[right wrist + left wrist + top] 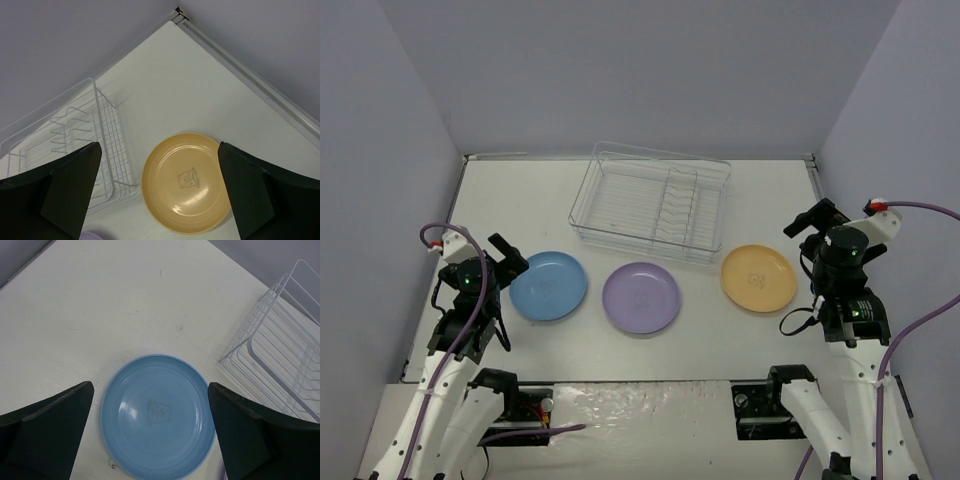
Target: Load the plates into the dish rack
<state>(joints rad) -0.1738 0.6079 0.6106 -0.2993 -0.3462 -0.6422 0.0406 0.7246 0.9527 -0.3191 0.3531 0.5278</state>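
White tabletop [520,190] boxed in by pale grey walls: 3 plates lie flat on it in a row, none touching another. The lavender plate [641,298] sits in the middle, the light blue plate [548,285] at its 9 o'clock and the yellow-orange plate [758,278] at its 3 o'clock. Blue and yellow-orange each carry a small bear emblem at the centre. The dish rack [650,203] stands at 12 o'clock from the lavender plate, its upright dividers in the right half and its near right corner just beside the yellow-orange plate. The left gripper [510,257] hangs above the table at 9 o'clock from the blue plate, fingers spread wide with nothing between them. The right gripper [810,222] hovers at 3 o'clock from the yellow-orange plate, jaws likewise fully apart.
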